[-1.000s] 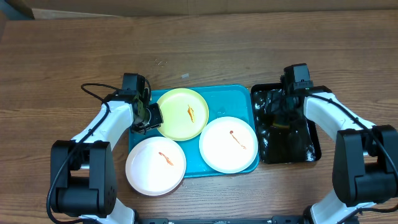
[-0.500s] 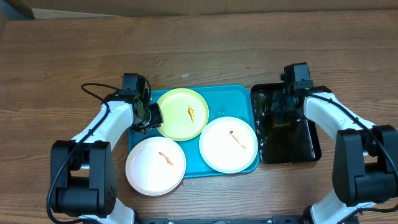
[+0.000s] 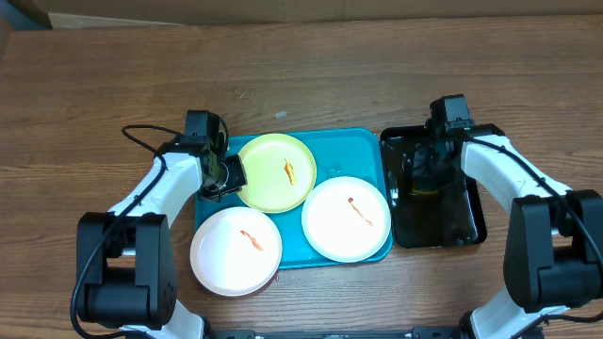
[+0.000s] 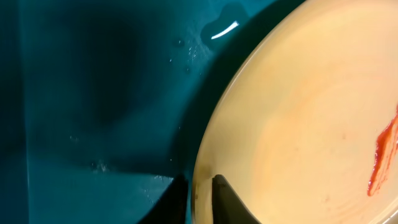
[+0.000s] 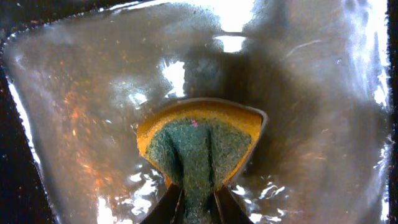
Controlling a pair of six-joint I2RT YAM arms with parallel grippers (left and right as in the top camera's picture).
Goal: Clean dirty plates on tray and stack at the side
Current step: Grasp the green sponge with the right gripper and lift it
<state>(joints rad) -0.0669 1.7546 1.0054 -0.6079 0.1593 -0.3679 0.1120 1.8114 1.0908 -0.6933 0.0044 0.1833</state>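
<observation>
Three plates rest on the turquoise tray [image 3: 350,149], each with a small orange-red smear. The yellow-green plate [image 3: 276,171] lies at the tray's far left. One white plate [image 3: 347,217] sits near the tray's right edge. The other white plate [image 3: 236,250] is at the near left corner, its edge hanging past the tray's rim over the wooden worktop [image 3: 301,75].

The left end effector [image 3: 229,175] is at the yellow-green plate's left edge. The left wrist view shows that end effector [image 4: 199,194] about to grasp the plate: one finger lies outside the rim over the tray floor, the other on the plate's inner surface, with the rim between them, not yet pinched. The red smear shows at that view's right edge, well apart from the fingers.

The right end effector [image 3: 427,177] is over the black tray [image 3: 473,224], which stands just beside the turquoise tray's right side, away from all three plates. In the right wrist view this end effector [image 5: 198,200] is clenched on a sponge [image 5: 199,142], yellow with a green scouring face, squeezed into a fold above the black tray's wet, glossy floor.
</observation>
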